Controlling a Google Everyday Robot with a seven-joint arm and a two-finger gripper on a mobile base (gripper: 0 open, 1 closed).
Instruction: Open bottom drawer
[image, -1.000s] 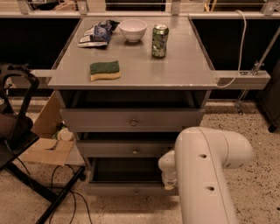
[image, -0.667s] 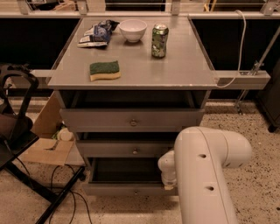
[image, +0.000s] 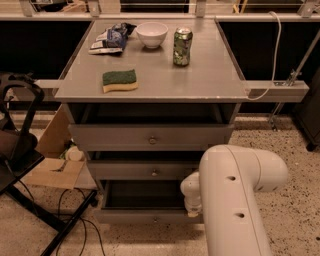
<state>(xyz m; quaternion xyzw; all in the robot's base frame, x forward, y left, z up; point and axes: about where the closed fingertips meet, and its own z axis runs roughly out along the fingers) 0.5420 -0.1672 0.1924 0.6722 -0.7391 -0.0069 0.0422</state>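
Note:
The bottom drawer (image: 131, 217) is the lowest of three grey drawers under the table. It stands pulled out, with its dark grey inside showing behind the narrow front and a small round knob (image: 155, 219) at the centre. My gripper (image: 193, 212) is at the drawer's right front corner, mostly hidden behind my white arm (image: 235, 200).
The middle drawer (image: 150, 171) and top drawer (image: 150, 137) sit above it. On the table top (image: 210, 75) are a green sponge (image: 119, 80), a white bowl (image: 152, 34), a green can (image: 182, 46) and a snack bag (image: 109, 40). A black chair (image: 20, 150), cardboard box (image: 52, 167) and floor cables (image: 75, 220) are at the left.

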